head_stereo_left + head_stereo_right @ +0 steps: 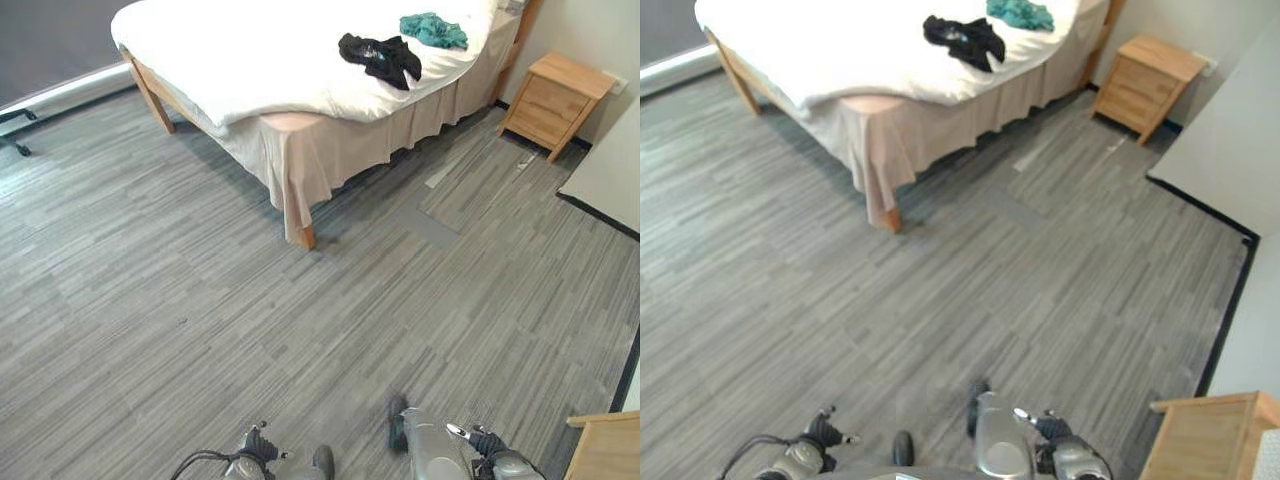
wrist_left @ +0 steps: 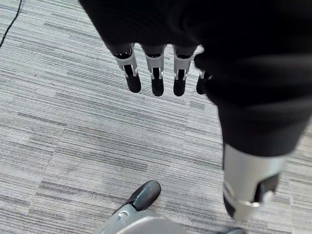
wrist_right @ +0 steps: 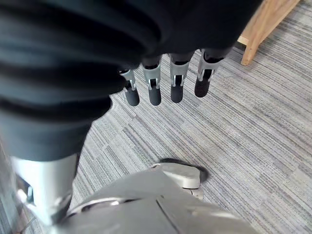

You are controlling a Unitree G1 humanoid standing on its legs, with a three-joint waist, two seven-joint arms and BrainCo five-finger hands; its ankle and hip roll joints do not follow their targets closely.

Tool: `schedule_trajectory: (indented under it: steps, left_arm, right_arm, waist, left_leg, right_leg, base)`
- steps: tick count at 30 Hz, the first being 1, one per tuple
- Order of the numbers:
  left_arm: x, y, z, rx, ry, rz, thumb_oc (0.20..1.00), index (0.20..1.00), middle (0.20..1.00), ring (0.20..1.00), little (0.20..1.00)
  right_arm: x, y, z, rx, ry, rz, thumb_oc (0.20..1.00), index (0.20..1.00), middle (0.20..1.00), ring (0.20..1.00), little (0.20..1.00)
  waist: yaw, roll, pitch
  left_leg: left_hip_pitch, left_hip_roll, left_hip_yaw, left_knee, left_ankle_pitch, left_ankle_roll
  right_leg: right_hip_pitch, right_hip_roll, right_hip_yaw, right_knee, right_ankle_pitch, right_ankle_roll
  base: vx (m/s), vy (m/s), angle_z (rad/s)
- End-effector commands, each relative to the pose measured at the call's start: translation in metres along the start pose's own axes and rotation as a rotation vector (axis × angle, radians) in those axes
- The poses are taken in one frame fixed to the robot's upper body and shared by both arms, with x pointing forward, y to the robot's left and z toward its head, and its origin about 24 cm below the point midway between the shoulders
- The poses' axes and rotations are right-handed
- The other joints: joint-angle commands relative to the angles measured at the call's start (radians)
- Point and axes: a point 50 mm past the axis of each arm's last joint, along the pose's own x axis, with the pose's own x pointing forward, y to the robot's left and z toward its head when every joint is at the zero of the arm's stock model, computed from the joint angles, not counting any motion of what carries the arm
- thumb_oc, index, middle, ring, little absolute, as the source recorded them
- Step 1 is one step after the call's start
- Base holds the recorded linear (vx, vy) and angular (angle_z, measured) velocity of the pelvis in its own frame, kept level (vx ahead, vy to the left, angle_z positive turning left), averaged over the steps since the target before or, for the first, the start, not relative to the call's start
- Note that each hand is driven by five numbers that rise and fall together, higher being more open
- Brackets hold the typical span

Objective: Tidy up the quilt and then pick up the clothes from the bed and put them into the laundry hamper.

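lying on white quilt [image 1: 250, 50], upper frame: black clothes [image 1: 380, 57], teal clothes [image 1: 433, 30]. left hand [image 2: 156, 73] & right hand [image 3: 165, 83] hanging w/ fingers straight, holding nothing. tidying, pickup apparently not yet starting; hamper unseen.

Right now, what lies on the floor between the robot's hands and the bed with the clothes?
Bare grey striped carpet floor, seen in the left eye view, up to the white-quilted bed.

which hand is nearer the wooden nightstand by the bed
Right, though neither is close. The right hand hangs low at the robot's right side, the left hand at its left, both across the floor from the nightstand, which stands far ahead on the right.
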Motion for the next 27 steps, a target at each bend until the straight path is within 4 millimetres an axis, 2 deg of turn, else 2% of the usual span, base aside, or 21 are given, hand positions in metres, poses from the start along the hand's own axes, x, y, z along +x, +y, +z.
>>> schedule_trajectory:
  steps: [1, 3, 4, 5, 6, 7, 8, 9, 10, 12, 13, 14, 15, 17, 18, 20, 21, 22, 23, 24, 27]
  left_arm:
    - [0.001, -0.001, 0.002, 0.111, -0.012, -0.013, 1.0, 1.0, 1.0, 1.0, 1.0]
    - [0.0, -0.002, -0.002, 0.105, 0.003, -0.011, 1.0, 1.0, 1.0, 1.0, 1.0]
    - [0.0, -0.003, -0.004, 0.076, 0.006, -0.005, 1.0, 1.0, 1.0, 1.0, 1.0]
    - [0.0, -0.003, -0.004, 0.076, 0.006, -0.004, 1.0, 1.0, 1.0, 1.0, 1.0]
    - [0.0, 0.001, -0.006, 0.048, 0.009, 0.011, 1.0, 1.0, 1.0, 1.0, 1.0]
    - [0.001, 0.007, 0.0, 0.031, -0.012, 0.031, 1.0, 1.0, 1.0, 1.0, 1.0]
    - [0.002, 0.013, 0.01, 0.0, -0.044, 0.066, 1.0, 1.0, 1.0, 1.0, 1.0]
    - [0.003, 0.016, 0.014, -0.007, -0.056, 0.079, 1.0, 1.0, 1.0, 1.0, 1.0]
    - [0.003, 0.018, 0.018, -0.025, -0.067, 0.096, 1.0, 1.0, 1.0, 1.0, 1.0]
    - [0.003, 0.019, 0.022, -0.046, -0.084, 0.109, 1.0, 1.0, 1.0, 1.0, 1.0]
    - [0.003, 0.018, 0.023, -0.043, -0.09, 0.113, 1.0, 1.0, 1.0, 1.0, 1.0]
    - [0.003, 0.018, 0.023, -0.043, -0.09, 0.114, 1.0, 1.0, 1.0, 1.0, 1.0]
    - [0.003, 0.015, 0.02, -0.031, -0.08, 0.105, 1.0, 1.0, 1.0, 1.0, 1.0]
    - [0.002, 0.014, 0.014, -0.021, -0.052, 0.098, 1.0, 1.0, 1.0, 1.0, 1.0]
    - [0.002, 0.013, 0.009, -0.022, -0.035, 0.095, 1.0, 1.0, 1.0, 1.0, 1.0]
    - [0.001, 0.013, 0.001, -0.027, -0.008, 0.094, 1.0, 1.0, 1.0, 1.0, 1.0]
    - [0.0, 0.012, -0.006, -0.025, 0.013, 0.094, 1.0, 1.0, 1.0, 1.0, 1.0]
    - [0.0, 0.013, -0.006, -0.023, 0.024, 0.091, 1.0, 1.0, 1.0, 1.0, 1.0]
    - [0.0, 0.015, -0.008, -0.017, 0.033, 0.099, 1.0, 1.0, 1.0, 1.0, 1.0]
    - [0.001, 0.017, -0.006, -0.015, 0.027, 0.103, 1.0, 1.0, 1.0, 1.0, 1.0]
    - [0.001, 0.022, -0.003, 0.007, 0.012, 0.106, 1.0, 1.0, 1.0, 1.0, 1.0]
  right_arm:
    - [-0.003, 0.0, -0.023, 0.024, 0.081, -0.016, 1.0, 1.0, 1.0, 1.0, 1.0]
    - [-0.004, -0.007, -0.03, 0.006, 0.11, -0.03, 1.0, 1.0, 1.0, 1.0, 1.0]
    - [-0.005, -0.009, -0.034, -0.016, 0.119, -0.03, 1.0, 1.0, 1.0, 1.0, 1.0]
    - [-0.005, -0.009, -0.034, -0.016, 0.119, -0.029, 1.0, 1.0, 1.0, 1.0, 1.0]
    - [-0.005, -0.012, -0.032, -0.048, 0.112, -0.035, 1.0, 1.0, 1.0, 1.0, 1.0]
    - [-0.004, -0.013, -0.028, -0.06, 0.091, -0.041, 1.0, 1.0, 1.0, 1.0, 1.0]
    - [-0.001, -0.018, -0.01, -0.08, 0.037, -0.06, 1.0, 1.0, 1.0, 1.0, 1.0]
    - [0.0, -0.02, -0.004, -0.098, 0.02, -0.064, 1.0, 1.0, 1.0, 1.0, 1.0]
    - [0.001, -0.021, 0.005, -0.127, -0.003, -0.07, 1.0, 1.0, 1.0, 1.0, 1.0]
    - [0.002, -0.023, 0.012, -0.155, -0.028, -0.074, 1.0, 1.0, 1.0, 1.0, 1.0]
    - [0.002, -0.024, 0.017, -0.165, -0.047, -0.08, 1.0, 1.0, 1.0, 1.0, 1.0]
    - [0.002, -0.024, 0.017, -0.165, -0.047, -0.08, 1.0, 1.0, 1.0, 1.0, 1.0]
    - [0.003, -0.025, 0.021, -0.174, -0.061, -0.085, 1.0, 1.0, 1.0, 1.0, 1.0]
    - [0.003, -0.023, 0.024, -0.18, -0.069, -0.084, 1.0, 1.0, 1.0, 1.0, 1.0]
    - [0.003, -0.019, 0.024, -0.181, -0.073, -0.077, 1.0, 1.0, 1.0, 1.0, 1.0]
    - [0.003, -0.014, 0.026, -0.192, -0.082, -0.061, 1.0, 1.0, 1.0, 1.0, 1.0]
    - [0.003, -0.008, 0.026, -0.198, -0.087, -0.041, 1.0, 1.0, 1.0, 1.0, 1.0]
    - [0.003, 0.0, 0.036, -0.203, -0.119, -0.015, 1.0, 1.0, 1.0, 1.0, 1.0]
    - [0.003, 0.004, 0.04, -0.197, -0.136, -0.005, 1.0, 1.0, 1.0, 1.0, 1.0]
    - [0.002, 0.007, 0.044, -0.186, -0.151, -0.001, 1.0, 1.0, 1.0, 1.0, 1.0]
    - [0.002, 0.009, 0.037, -0.189, -0.131, 0.003, 1.0, 1.0, 1.0, 1.0, 1.0]
  waist:
    - [-0.043, 0.034, -0.024]
    - [-0.045, 0.047, -0.031]
    - [-0.049, 0.063, -0.042]
    - [-0.05, 0.061, -0.044]
    - [-0.029, 0.048, -0.035]
    - [-0.01, 0.028, -0.012]
    - [0.02, -0.02, 0.02]
    - [0.034, -0.033, 0.023]
    - [0.055, -0.032, 0.029]
    - [0.082, -0.034, 0.02]
    - [0.095, -0.031, 0.01]
    - [0.095, -0.033, 0.009]
    - [0.11, -0.022, -0.019]
    - [0.108, -0.018, -0.038]
    - [0.114, -0.022, -0.047]
    - [0.124, -0.03, -0.059]
    - [0.128, -0.037, -0.066]
    - [0.115, -0.029, -0.045]
    - [0.102, -0.02, -0.031]
    - [0.095, -0.009, -0.026]
    - [0.079, -0.011, -0.021]
  left_leg:
    - [0.166, 0.072, -0.038, -0.005, -0.151, -0.097]
    - [0.168, 0.109, -0.037, 0.058, -0.103, -0.112]
    - [0.15, 0.143, -0.036, 0.161, -0.029, -0.133]
    - [0.147, 0.141, -0.037, 0.16, -0.027, -0.133]
    - [0.003, 0.156, -0.05, 0.465, 0.133, -0.145]
    - [-0.073, 0.141, -0.083, 0.622, 0.181, -0.126]
    - [-0.182, 0.128, -0.061, 0.779, 0.158, -0.087]
    - [-0.216, 0.131, -0.033, 0.786, 0.145, -0.084]
    - [-0.243, 0.132, -0.006, 0.741, 0.106, -0.088]
    - [-0.301, 0.104, 0.051, 0.609, 0.089, -0.098]
    - [-0.316, 0.077, 0.089, 0.483, 0.084, -0.09]
    - [-0.314, 0.074, 0.091, 0.477, 0.089, -0.09]
    - [-0.322, 0.052, 0.172, 0.28, 0.099, -0.084]
    - [-0.287, 0.054, 0.293, 0.175, 0.11, -0.076]
    - [-0.259, 0.048, 0.319, 0.151, 0.108, -0.059]
    - [-0.231, 0.027, 0.294, 0.128, 0.097, -0.039]
    - [-0.202, 0.011, 0.266, 0.102, 0.082, -0.022]
    - [-0.15, 0.015, 0.25, 0.081, 0.065, 0.004]
    - [-0.116, 0.021, 0.232, 0.063, 0.065, 0.01]
    - [-0.095, 0.032, 0.209, 0.045, 0.068, 0.006]
    - [-0.067, 0.03, 0.127, 0.026, 0.061, -0.016]
  right_leg:
    - [0.044, 0.027, 0.054, -0.151, 0.091, 0.076]
    - [0.059, 0.052, 0.057, -0.127, 0.107, 0.05]
    - [0.081, 0.085, 0.06, -0.121, 0.094, 0.025]
    - [0.079, 0.082, 0.06, -0.122, 0.096, 0.025]
    - [0.162, 0.099, 0.045, -0.146, 0.076, -0.024]
    - [0.206, 0.098, 0.035, -0.154, 0.066, -0.048]
    - [0.277, 0.082, 0.039, -0.19, 0.048, -0.073]
    - [0.301, 0.073, 0.041, -0.201, 0.039, -0.075]
    - [0.34, 0.072, 0.036, -0.217, 0.021, -0.072]
    - [0.402, 0.068, 0.035, -0.244, 0.001, -0.064]
    - [0.427, 0.071, 0.03, -0.25, -0.013, -0.058]
    - [0.425, 0.068, 0.031, -0.25, -0.012, -0.057]
    - [0.467, 0.091, 0.014, -0.255, -0.05, -0.052]
    - [0.499, 0.121, -0.009, -0.226, -0.098, -0.057]
    - [0.508, 0.128, -0.021, -0.189, -0.103, -0.054]
    - [0.498, 0.13, -0.032, -0.111, -0.107, -0.042]
    - [0.464, 0.13, -0.049, 0.025, -0.084, -0.007]
    - [0.347, 0.096, -0.068, 0.278, 0.011, 0.093]
    - [0.282, 0.086, -0.047, 0.393, 0.038, 0.103]
    - [0.235, 0.082, -0.036, 0.43, 0.034, 0.092]
    - [0.257, 0.042, -0.007, 0.211, -0.051, 0.037]
  base:
    - [0.36, -0.163, 0.34]
    - [0.51, -0.248, 0.26]
    - [0.36, -0.189, 0.06]
    - [0.46, -0.327, 0.13]
    - [0.36, -0.348, 0.14]
    - [0.61, -0.549, 0.07]
    - [0.5, -0.376, -0.14]
    - [0.55, -0.257, -0.34]
    - [0.46, -0.065, -0.5]
    - [0.5, 0.019, -0.5]
    - [0.35, 0.05, -0.17]
    - [0.46, 0.063, 0.08]
    - [0.41, 0.047, 0.21]
    - [0.49, 0.061, 0.26]
    - [0.44, 0.074, 0.02]
    - [0.29, 0.053, 0.01]
    - [0.31, 0.044, 0.42]
    - [0.4, 0.038, 0.65]
    - [0.38, 0.004, 1.19]
    - [0.3, -0.048, 1.36]
    - [0.31, -0.16, 1.45]
